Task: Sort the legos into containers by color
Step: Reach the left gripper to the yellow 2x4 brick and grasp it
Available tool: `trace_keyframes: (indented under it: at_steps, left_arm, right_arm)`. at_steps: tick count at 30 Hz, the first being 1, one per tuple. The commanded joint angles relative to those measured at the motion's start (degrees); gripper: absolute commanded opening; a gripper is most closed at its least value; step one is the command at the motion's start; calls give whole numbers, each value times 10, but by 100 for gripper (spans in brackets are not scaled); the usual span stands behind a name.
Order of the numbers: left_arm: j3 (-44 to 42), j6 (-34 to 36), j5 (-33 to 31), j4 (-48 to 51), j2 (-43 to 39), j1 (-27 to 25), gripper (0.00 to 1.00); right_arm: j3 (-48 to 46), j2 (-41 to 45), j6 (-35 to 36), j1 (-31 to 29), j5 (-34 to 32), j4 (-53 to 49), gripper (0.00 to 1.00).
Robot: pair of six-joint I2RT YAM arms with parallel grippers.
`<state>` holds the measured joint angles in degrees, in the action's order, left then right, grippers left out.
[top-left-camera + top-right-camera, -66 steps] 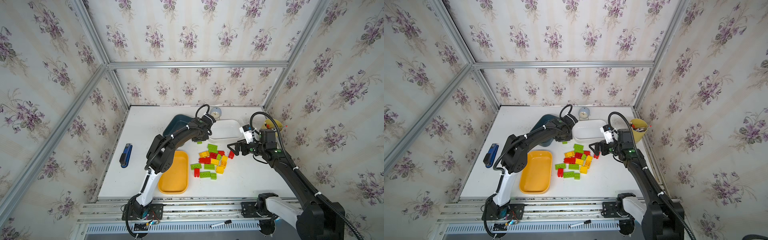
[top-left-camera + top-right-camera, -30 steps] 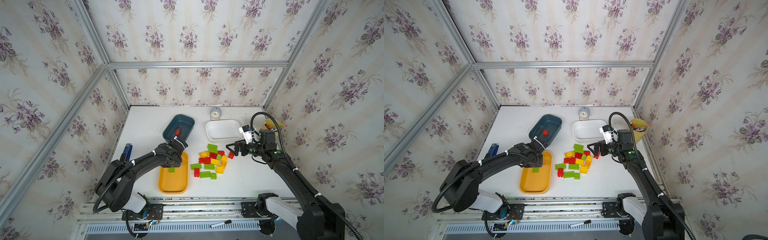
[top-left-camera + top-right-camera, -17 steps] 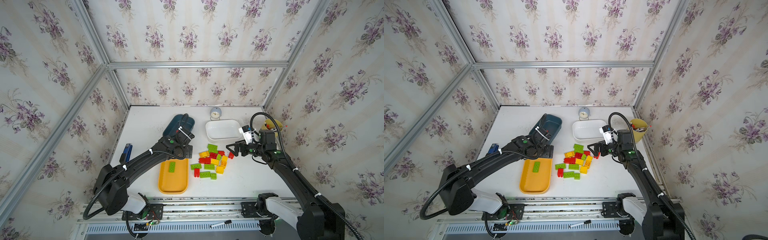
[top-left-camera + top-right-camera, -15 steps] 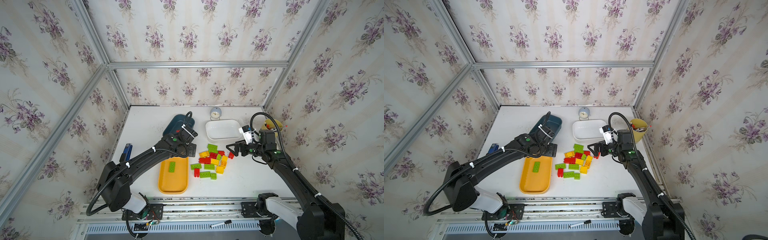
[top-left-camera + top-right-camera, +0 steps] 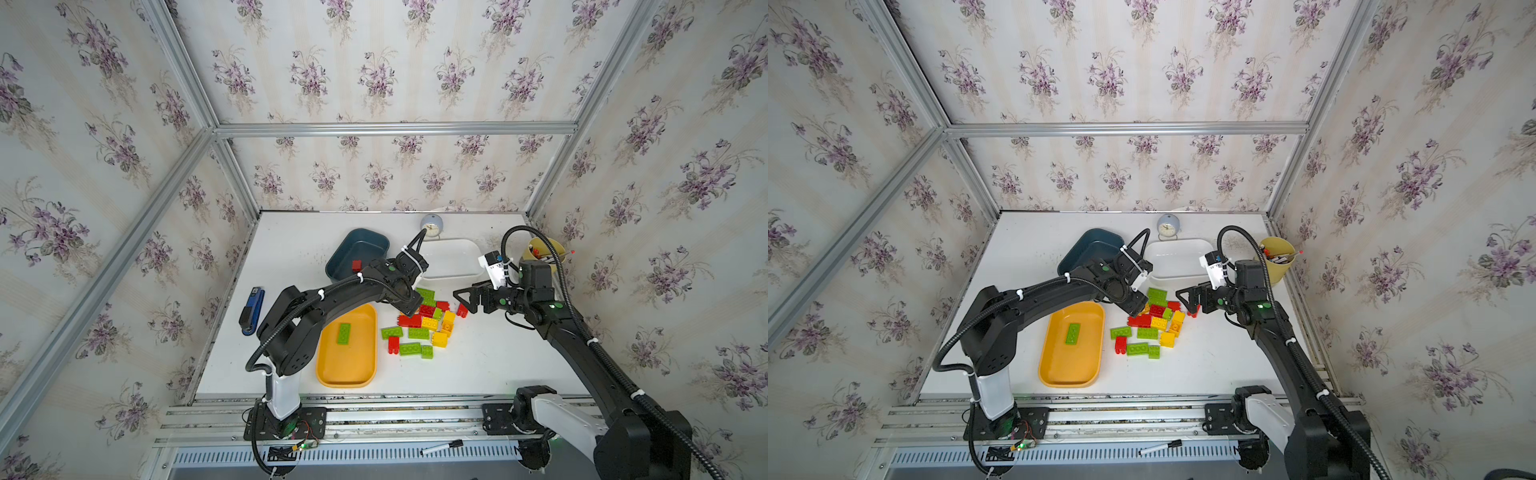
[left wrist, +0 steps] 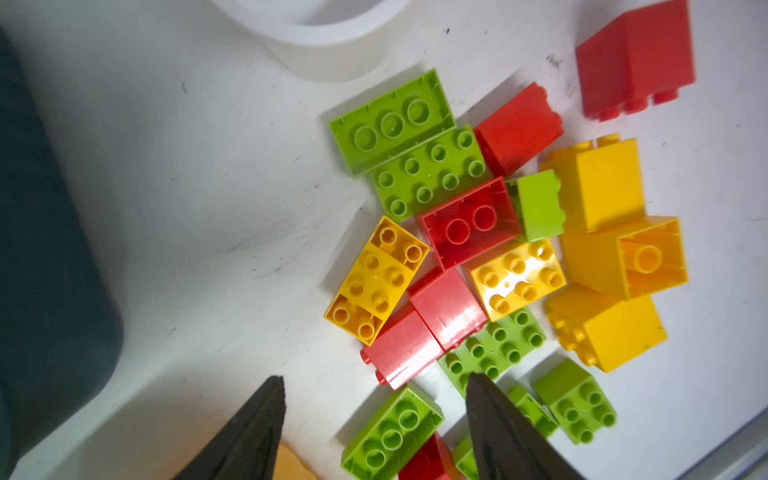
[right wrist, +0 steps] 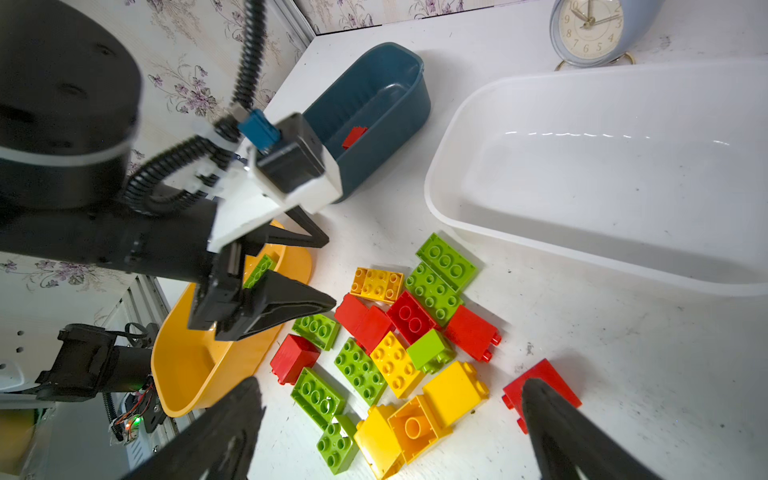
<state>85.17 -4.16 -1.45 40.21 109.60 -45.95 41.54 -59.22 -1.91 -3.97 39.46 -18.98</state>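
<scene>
My left jaws stand parted and empty, hanging a hand's width above the white desk (image 6: 208, 208) at the edge of the pile of red, lime green and yellow studded plastic bricks (image 6: 478, 257). Nothing sits between them, and I see no contact.

Straight ahead of them a red brick on its side (image 6: 401, 353) touches a yellow oblong brick (image 6: 376, 276). A lime green oblong brick (image 6: 390, 432) lies just beside one tip. I judge the next pick is one of these.

To do it well, I'd take a piece at the rim of the heap, turn the wrist so the jaws straddle its short width, and come straight down so its neighbours aren't shoved.

My right jaws are spread wide and also empty, high over the other side of the pile near a lone red brick (image 7: 552, 374).

Further out:
- One green oblong brick (image 5: 343, 333) lies in the shallow yellow-orange plastic tray (image 5: 345, 368).
- One small red brick (image 5: 356, 266) lies in the deep dark blue-grey tray (image 5: 363, 247).
- The white tray (image 5: 453, 259) holds nothing.
</scene>
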Motion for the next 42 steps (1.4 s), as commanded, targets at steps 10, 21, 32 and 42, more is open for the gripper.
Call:
trace_keyframes:
  at_steps: [10, 21, 32, 42]
  left_arm:
    - [18, 90, -12, -56, 69, -1, 63]
    - [25, 102, -41, -70, 96, 2, 52]
    - [4, 95, -29, -68, 99, 11, 46]
    - [8, 88, -29, -68, 93, 13, 29]
  right_arm:
    - [4, -1, 11, 0, -11, -4, 100]
    - [3, -2, 15, 0, -15, -7, 100]
    - [5, -6, 19, -1, -15, -9, 100]
    - [7, -5, 19, -1, -17, -10, 100]
